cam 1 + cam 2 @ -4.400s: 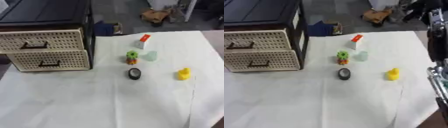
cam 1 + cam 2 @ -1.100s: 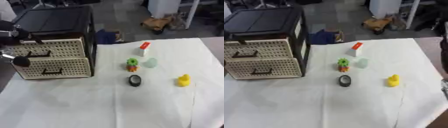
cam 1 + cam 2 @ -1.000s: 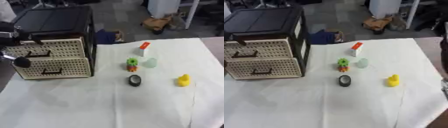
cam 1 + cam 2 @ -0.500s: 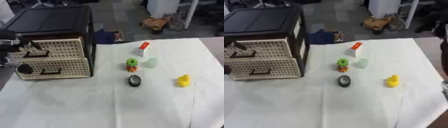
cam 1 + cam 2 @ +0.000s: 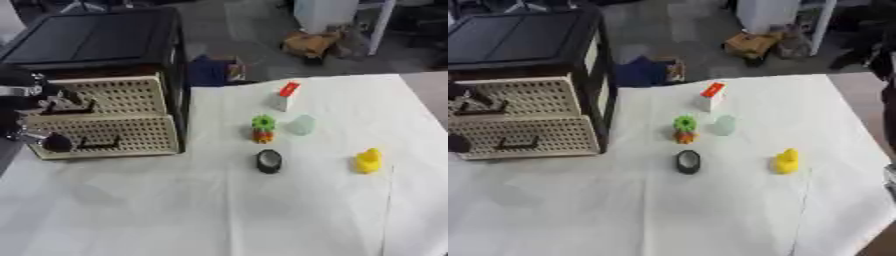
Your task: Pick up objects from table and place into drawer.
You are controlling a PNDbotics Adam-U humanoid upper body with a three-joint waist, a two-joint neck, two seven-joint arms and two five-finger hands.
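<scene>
Left hand (image 5: 35, 107) has moved in from the left edge onto the top drawer (image 5: 114, 95), fingers curled at its black handle (image 5: 63, 108). Drawers are perforated beige plastic in a black cabinet (image 5: 96, 45). On the white cloth (image 5: 219, 210), right of the cabinet: yellow duck (image 5: 368, 160), black roll (image 5: 269, 161), green-orange toy (image 5: 262, 128), pale cup (image 5: 302, 124), white-red box (image 5: 284, 96). Right hand shows only as a dark blur at the right edge (image 5: 885, 60); fingers can't be made out.

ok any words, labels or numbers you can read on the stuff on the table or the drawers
None can be read.
White box with a red end: any print is too blurred to read.
Drawer cabinet: no label shows.
Yellow duck, black round thing, green and orange toy: no text visible.
</scene>
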